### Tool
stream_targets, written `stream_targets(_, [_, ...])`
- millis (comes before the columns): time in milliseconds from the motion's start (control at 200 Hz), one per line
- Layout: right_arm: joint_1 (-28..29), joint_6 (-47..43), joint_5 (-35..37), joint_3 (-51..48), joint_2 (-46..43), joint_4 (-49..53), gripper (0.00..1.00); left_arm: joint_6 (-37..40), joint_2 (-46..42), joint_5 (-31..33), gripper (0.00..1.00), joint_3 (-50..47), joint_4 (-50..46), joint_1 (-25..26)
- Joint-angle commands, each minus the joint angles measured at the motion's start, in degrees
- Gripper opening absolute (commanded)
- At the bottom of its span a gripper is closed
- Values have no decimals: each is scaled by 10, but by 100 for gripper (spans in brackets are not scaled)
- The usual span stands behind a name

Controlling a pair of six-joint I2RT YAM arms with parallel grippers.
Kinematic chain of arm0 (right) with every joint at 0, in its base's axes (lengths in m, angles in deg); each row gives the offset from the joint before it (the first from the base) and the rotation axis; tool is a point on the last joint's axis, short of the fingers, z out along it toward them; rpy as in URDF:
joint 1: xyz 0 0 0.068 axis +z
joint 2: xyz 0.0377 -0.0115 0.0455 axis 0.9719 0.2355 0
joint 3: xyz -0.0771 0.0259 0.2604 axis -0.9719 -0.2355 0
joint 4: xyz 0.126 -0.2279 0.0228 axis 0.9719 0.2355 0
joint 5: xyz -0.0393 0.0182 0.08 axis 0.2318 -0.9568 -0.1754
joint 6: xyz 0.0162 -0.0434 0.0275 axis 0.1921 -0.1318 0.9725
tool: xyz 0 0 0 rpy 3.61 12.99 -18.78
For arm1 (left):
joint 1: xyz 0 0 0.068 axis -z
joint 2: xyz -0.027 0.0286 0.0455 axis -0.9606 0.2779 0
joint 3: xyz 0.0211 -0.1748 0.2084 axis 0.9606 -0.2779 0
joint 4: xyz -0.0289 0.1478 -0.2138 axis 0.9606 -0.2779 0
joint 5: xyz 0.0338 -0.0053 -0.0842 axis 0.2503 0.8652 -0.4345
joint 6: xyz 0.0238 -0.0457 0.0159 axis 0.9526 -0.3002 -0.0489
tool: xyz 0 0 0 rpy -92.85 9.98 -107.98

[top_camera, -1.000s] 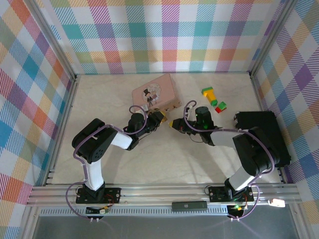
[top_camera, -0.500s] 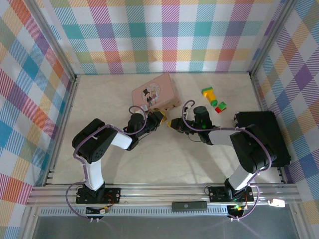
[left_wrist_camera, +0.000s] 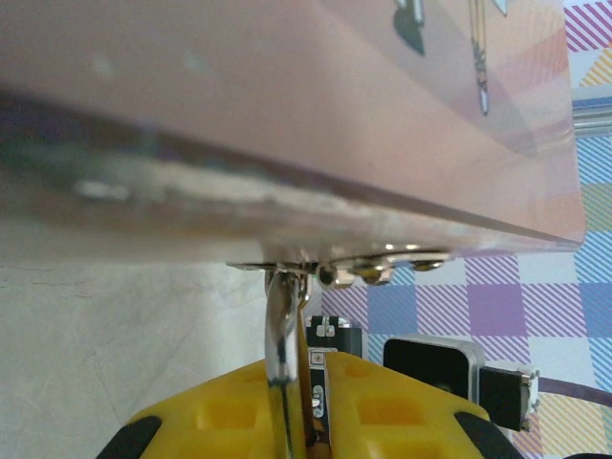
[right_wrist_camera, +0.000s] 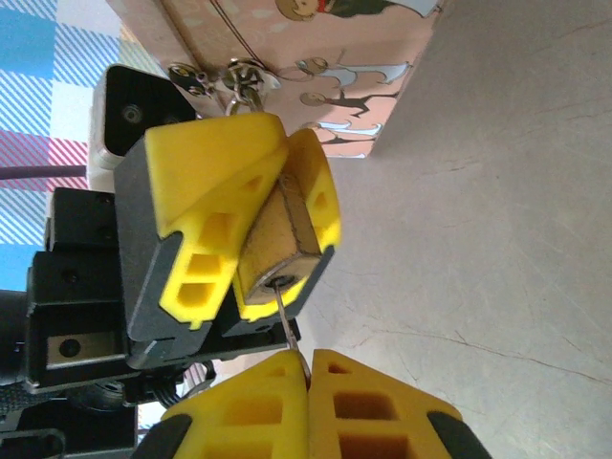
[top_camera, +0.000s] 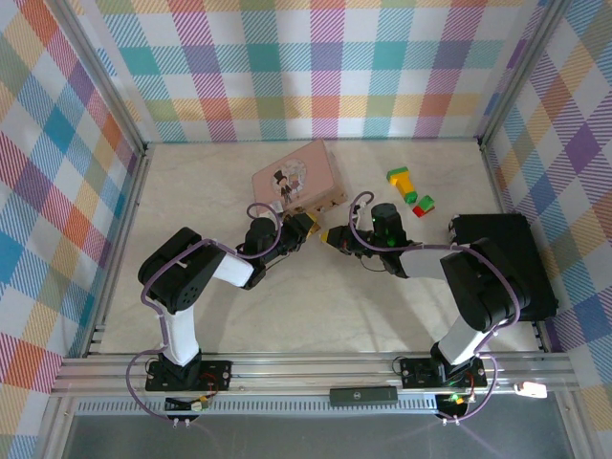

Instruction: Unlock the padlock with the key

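Observation:
The brass padlock (right_wrist_camera: pixel 275 235) hangs by its silver shackle (left_wrist_camera: pixel 280 330) from the hasp (left_wrist_camera: pixel 382 268) of the pink tin (top_camera: pixel 296 178). My left gripper (top_camera: pixel 305 226) is shut on the padlock's body, its yellow fingers (right_wrist_camera: pixel 216 172) on both sides. The thin grey key (right_wrist_camera: pixel 289 320) sticks out of the keyhole in the padlock's bottom face. My right gripper (right_wrist_camera: pixel 309 371) is shut on the key's head, just right of the left gripper in the top view (top_camera: pixel 329 236). In the left wrist view the shackle runs down between my closed jaws (left_wrist_camera: pixel 311 406).
A yellow-green-red toy block (top_camera: pixel 409 188) lies right of the tin. A black box (top_camera: pixel 505 260) sits by the right wall. Plaid walls enclose the table on three sides. Bare tabletop (top_camera: pixel 316 306) lies in front of both grippers.
My right gripper has edged a little to the left, toward the padlock, with the key. The left gripper and the tin have stayed put.

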Motion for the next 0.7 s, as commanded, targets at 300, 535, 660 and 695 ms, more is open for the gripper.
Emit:
stream_targets(300, [-13, 45, -16, 38, 11, -46, 0, -11, 12, -64, 0, -19, 74, 24])
stream_targets(535, [-14, 125, -16, 39, 53, -105, 0, -7, 3, -64, 0, -14, 69, 28])
stream_targets(660, [-18, 171, -11, 33, 77, -156, 0, -9, -1, -64, 0, -13, 71, 29])
stream_targets(695, [-22, 185, -11, 31, 85, -177, 0, -9, -2, -63, 0, -12, 71, 29])
